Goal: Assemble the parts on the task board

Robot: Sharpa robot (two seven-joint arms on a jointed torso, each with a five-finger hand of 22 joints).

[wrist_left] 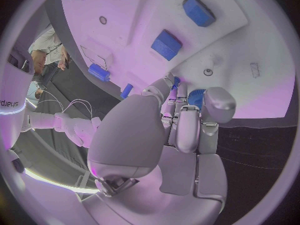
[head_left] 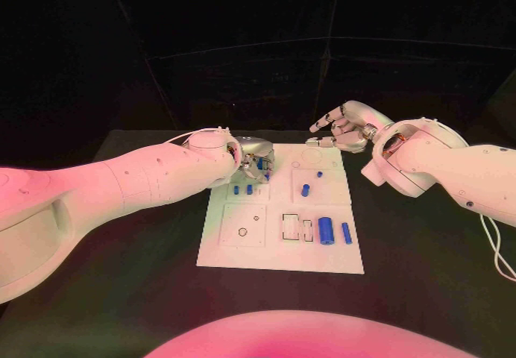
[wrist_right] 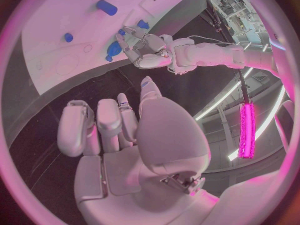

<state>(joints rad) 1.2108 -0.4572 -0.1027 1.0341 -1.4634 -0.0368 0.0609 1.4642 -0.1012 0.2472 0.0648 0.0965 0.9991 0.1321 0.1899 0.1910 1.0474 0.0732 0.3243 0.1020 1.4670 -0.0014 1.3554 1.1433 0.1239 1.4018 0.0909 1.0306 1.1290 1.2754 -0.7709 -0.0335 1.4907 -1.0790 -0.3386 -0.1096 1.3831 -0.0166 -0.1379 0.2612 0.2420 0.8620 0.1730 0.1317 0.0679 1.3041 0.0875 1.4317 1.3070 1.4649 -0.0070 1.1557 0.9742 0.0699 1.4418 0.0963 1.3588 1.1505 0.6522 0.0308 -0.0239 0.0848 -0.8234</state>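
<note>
Two white robot arms reach over the black table (head_left: 129,298), where the flat white rectangular task board (head_left: 282,257) lies in the middle. The left robot hand (head_left: 253,158) hangs over the board's far left corner, fingers pointing down and bunched together; in the left wrist view a small blue part (wrist_left: 196,97) sits between its fingertips (wrist_left: 219,105), so it seems to be pinching that piece, just above the white surface. The right robot hand (head_left: 342,128) hovers off the board's far right corner, above the dark table, its fingers spread apart and holding nothing; the right wrist view shows the same released fingers (wrist_right: 75,127) over the table's black top.

Several more small blue parts rest on the board: a short pair (head_left: 243,189) near the left hand, a small cylinder (head_left: 306,190) toward the middle, a tiny peg (head_left: 319,174) beyond it, and a thick blue cylinder (head_left: 326,227) lying beside a thin blue bar (head_left: 346,233) at the near right.
</note>
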